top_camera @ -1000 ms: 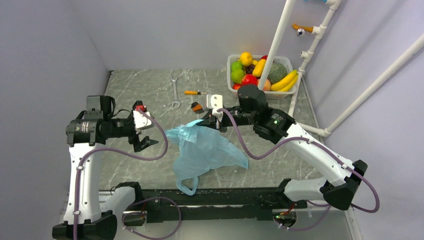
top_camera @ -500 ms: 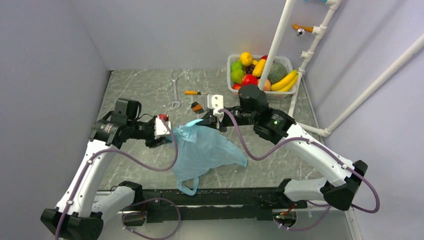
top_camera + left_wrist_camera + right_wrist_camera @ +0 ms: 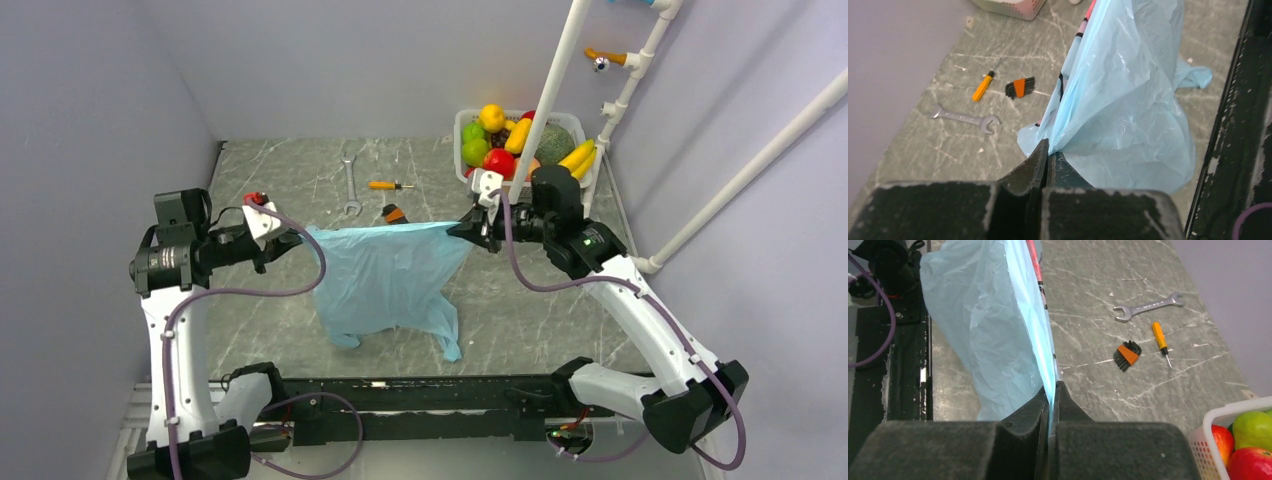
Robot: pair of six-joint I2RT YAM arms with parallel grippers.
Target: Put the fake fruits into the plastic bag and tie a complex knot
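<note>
Nearest us, the black rail [image 3: 430,395] runs along the table's front edge, and the lower folds of the plastic bag [image 3: 385,275] hang down just short of it. In the left wrist view those folds seem to rest on the grey marble table [image 3: 270,170], with one loose end lying out to the side.

Above that, the bag's upper edge is pulled taut in a straight line between our two claws. The left claw [image 3: 296,238] is pressed together on the bag's left corner, and its wrist camera shows the film pinched between the fingertips. The right claw [image 3: 462,228] is pinching the opposite corner the same way, with a strip of pink and dark print running along the edge it holds. The bag hangs flat from this edge like a sheet, and we cannot tell whether its mouth is parted.

Left of the left claw the table is bare as far as the wall. Beyond the taut edge, between the claws, lies a folding hex key set [image 3: 393,213] with an orange holder. Further on are the orange-handled screwdriver [image 3: 385,185] and a silver open-ended wrench [image 3: 350,185], each apart from the others.

Just behind the right claw stands the white mesh basket [image 3: 462,130] holding the fake fruits [image 3: 500,158]. A white pipe [image 3: 555,80] rises in front of it, close beside that arm.
</note>
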